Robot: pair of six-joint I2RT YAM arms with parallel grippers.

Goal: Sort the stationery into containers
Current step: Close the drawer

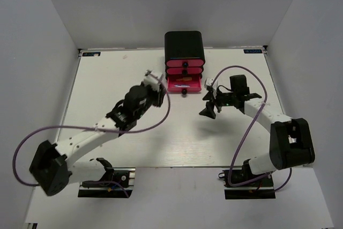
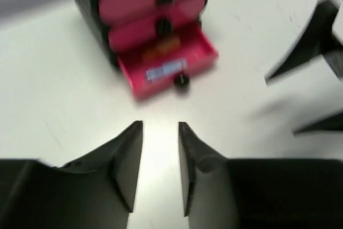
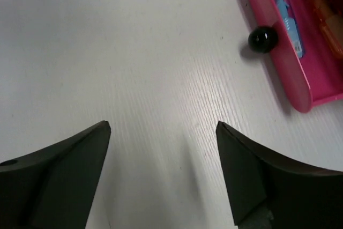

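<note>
The black cabinet (image 1: 184, 44) stands at the table's far middle with three pink drawers. The bottom drawer (image 1: 184, 83) is pulled out; its black knob (image 1: 184, 93) faces the arms. In the left wrist view the open drawer (image 2: 199, 63) holds a blue piece (image 2: 165, 71) and an orange piece (image 2: 161, 52). The right wrist view shows the drawer's wall (image 3: 278, 73), the blue piece (image 3: 287, 17) and the orange piece (image 3: 327, 14). My left gripper (image 1: 160, 94) (image 2: 161, 127) is slightly open and empty, left of the drawer. My right gripper (image 1: 208, 104) (image 3: 163, 127) is wide open and empty, right of it.
The white table (image 1: 107, 89) shows no loose stationery. The two upper drawers (image 1: 184, 67) are closed. The right gripper's dark fingers (image 2: 313, 41) show blurred at the right of the left wrist view. White walls enclose the table on three sides.
</note>
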